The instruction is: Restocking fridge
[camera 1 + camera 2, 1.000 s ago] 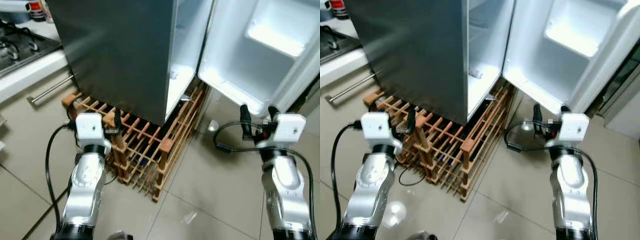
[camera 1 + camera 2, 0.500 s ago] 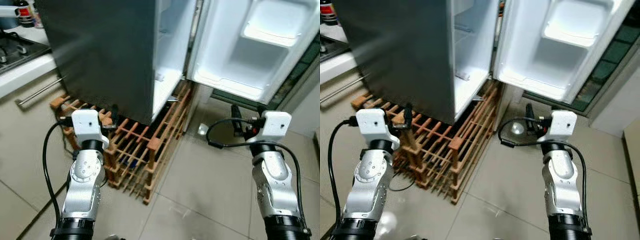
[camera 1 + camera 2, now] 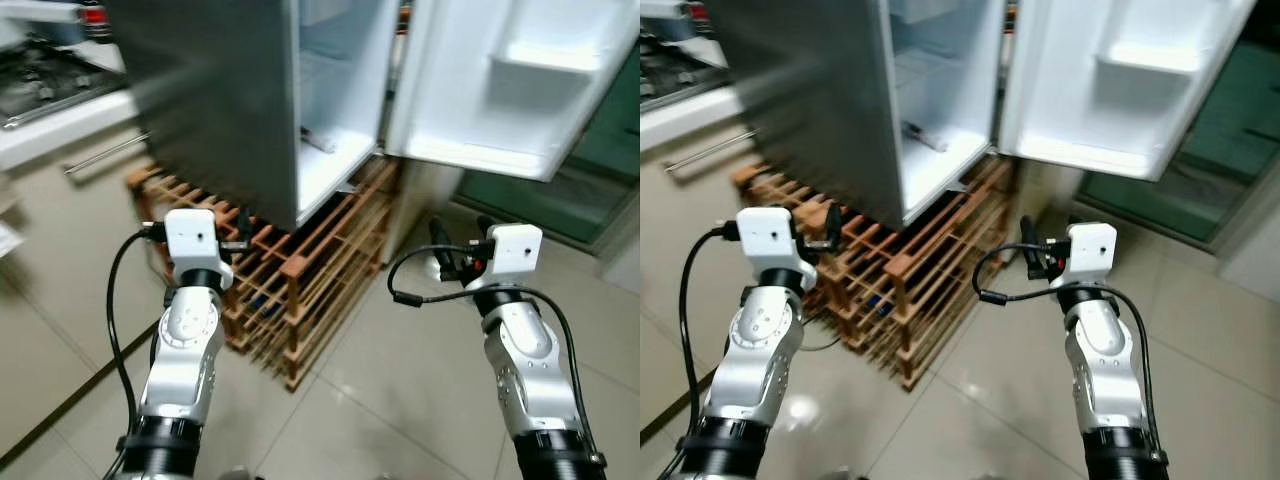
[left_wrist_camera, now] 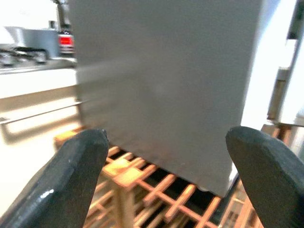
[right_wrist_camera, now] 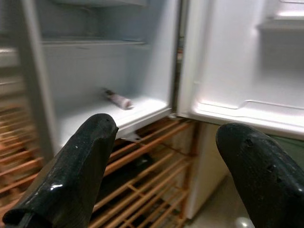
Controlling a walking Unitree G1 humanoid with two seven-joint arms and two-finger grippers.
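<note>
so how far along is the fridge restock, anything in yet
Done: the fridge door stands open, and one small tube-like item lies on the bottom shelf. In hand: nothing; the left gripper and right gripper are both open and empty, held before the fridge. Left: nearly all the stocking.
</note>
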